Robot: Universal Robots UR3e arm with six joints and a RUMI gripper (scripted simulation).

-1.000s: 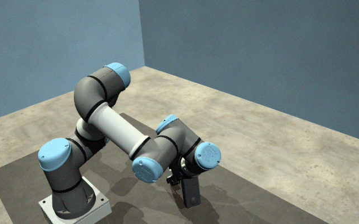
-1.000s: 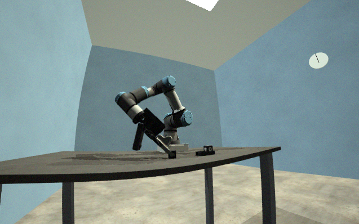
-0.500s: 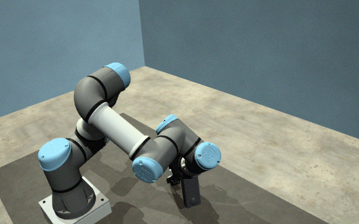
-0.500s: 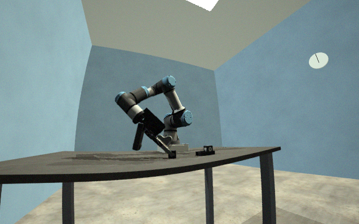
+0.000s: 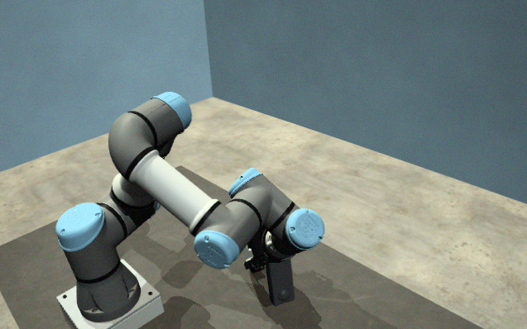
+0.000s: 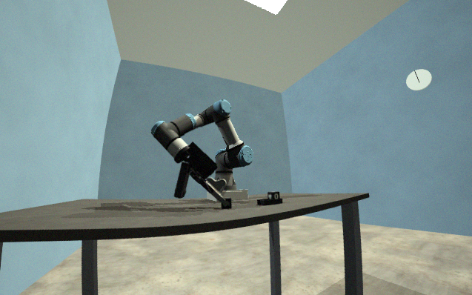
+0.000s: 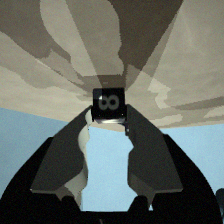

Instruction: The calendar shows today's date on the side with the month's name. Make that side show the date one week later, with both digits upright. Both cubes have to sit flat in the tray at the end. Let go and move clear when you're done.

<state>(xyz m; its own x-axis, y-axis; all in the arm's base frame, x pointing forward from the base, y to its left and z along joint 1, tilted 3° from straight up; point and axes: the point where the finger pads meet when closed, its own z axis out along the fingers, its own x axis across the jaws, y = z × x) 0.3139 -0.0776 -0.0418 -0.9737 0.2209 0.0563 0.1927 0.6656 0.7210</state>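
My gripper (image 7: 109,106) (image 6: 224,200) is shut on a black date cube (image 7: 108,102) (image 6: 226,205). The cube's face towards the wrist camera shows a pale 8. In the exterior view the arm reaches down at a slant and the cube is at the table top (image 6: 122,219), left of the tray; I cannot tell whether it touches. The dark tray (image 6: 267,201) stands to the right on the table. A second black cube (image 6: 273,195) sits in it and shows a 0. In the top view the arm hides the fingers, the cubes and the tray.
The robot base (image 5: 112,303) (image 6: 233,193) stands on the dark table (image 5: 343,306) behind the tray. A flat black plate hangs from the wrist beside the fingers. The table's front edge curves close before the cube.
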